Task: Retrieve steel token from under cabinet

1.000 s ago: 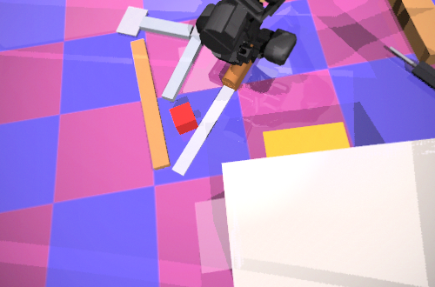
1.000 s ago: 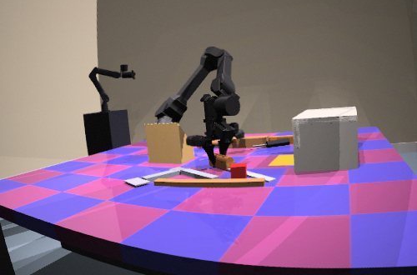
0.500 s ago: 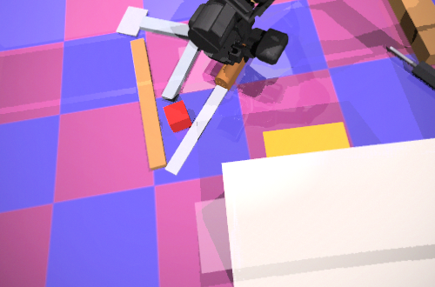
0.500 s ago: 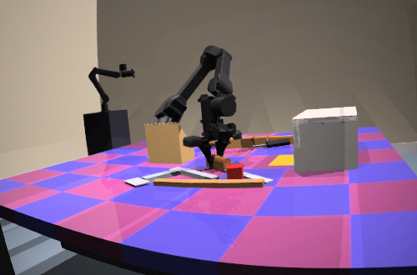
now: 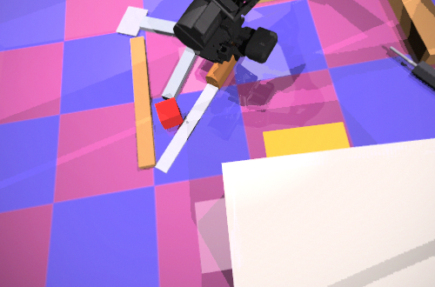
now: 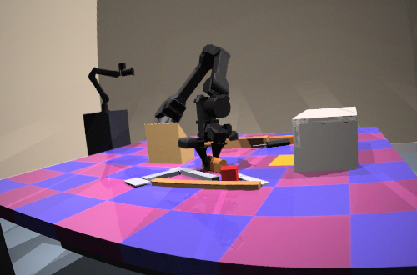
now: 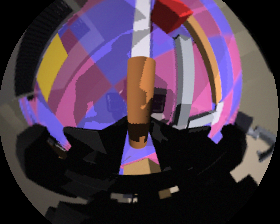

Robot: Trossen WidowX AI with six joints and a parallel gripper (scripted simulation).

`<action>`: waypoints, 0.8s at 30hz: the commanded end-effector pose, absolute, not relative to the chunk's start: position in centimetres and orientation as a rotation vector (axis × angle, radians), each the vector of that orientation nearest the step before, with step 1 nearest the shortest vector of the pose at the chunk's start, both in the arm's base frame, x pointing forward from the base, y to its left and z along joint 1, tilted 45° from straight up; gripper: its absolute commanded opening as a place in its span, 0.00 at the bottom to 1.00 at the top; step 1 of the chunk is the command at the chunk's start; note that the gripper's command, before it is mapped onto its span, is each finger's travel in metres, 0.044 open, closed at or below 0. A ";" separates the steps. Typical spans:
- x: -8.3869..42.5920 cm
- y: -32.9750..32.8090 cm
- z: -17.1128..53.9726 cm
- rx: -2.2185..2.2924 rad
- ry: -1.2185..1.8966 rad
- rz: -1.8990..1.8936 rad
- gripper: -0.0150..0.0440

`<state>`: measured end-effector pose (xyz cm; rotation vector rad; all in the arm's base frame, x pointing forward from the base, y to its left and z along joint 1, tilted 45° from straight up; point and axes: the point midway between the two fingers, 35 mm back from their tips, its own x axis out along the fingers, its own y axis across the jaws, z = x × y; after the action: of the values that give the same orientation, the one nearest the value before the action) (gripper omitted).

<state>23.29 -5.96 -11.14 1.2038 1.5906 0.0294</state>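
My gripper (image 5: 230, 54) (image 6: 212, 163) (image 7: 138, 118) is shut on the orange-brown handle (image 5: 221, 72) (image 6: 218, 165) (image 7: 141, 87) of a tool with a long, flat white blade (image 5: 191, 123) (image 7: 141, 32). It is low over the table, and the blade points away from the hand, left of the cabinet in the top view. The white cabinet (image 5: 326, 209) (image 6: 325, 146) stands behind the yellow marked area (image 5: 306, 140) (image 6: 282, 160) (image 7: 51, 65), whose far part it hides in the top view. The steel token is not visible, nor are the vent slots.
A red block (image 5: 169, 113) (image 6: 229, 172) (image 7: 171, 14) is against or very near the blade. Beside it lie a grey angled bar (image 5: 179, 74) (image 7: 185, 85) with a pale end plate (image 5: 132, 21) and a wooden strip (image 5: 143, 104) (image 6: 204, 184). A tan block (image 6: 162, 143) and dark-handled tool (image 6: 277, 143) are farther back.
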 end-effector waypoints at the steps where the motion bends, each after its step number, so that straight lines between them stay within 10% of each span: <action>1: 23.1 -6.6 -11.6 1.201 1.591 0.021 0.25; 24: 21.8 -8.4 -13.5 1.200 1.591 0.019 0.25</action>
<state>21.98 -7.94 -13.15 1.2035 1.5905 0.0260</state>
